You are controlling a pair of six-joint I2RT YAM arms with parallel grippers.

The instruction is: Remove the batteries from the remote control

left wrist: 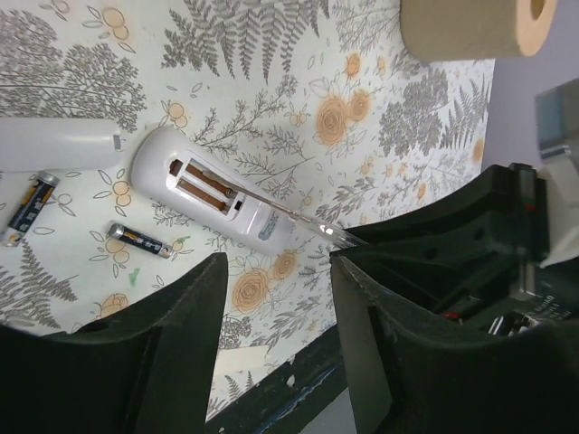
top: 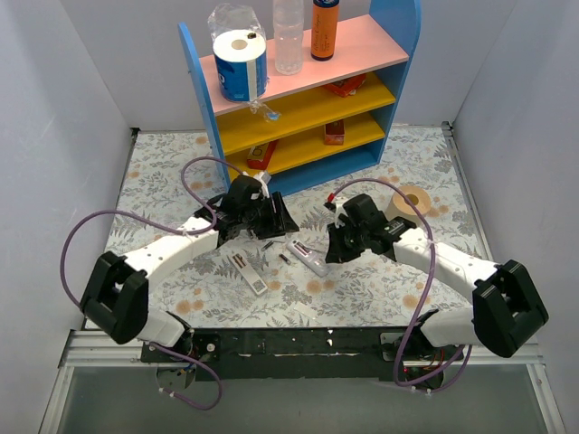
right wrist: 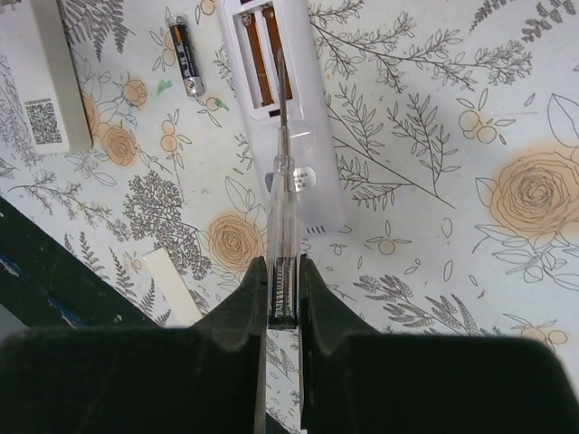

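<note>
Floral-print table (top: 407, 163) is bearing a blue shelf unit (top: 201, 86) at the back. Near the middle, the left gripper (left wrist: 276, 271) is hovering with its fingers standing apart, gripping nothing. The right gripper (right wrist: 282, 271) is pinching a slim clear-handled tool (right wrist: 284, 194), whose tip is reaching into the open battery bay of the white remote (right wrist: 321, 181), which is lying face down. Both batteries (left wrist: 138, 240) are lying loose on the table just beside the remote, outside its bay.
</note>
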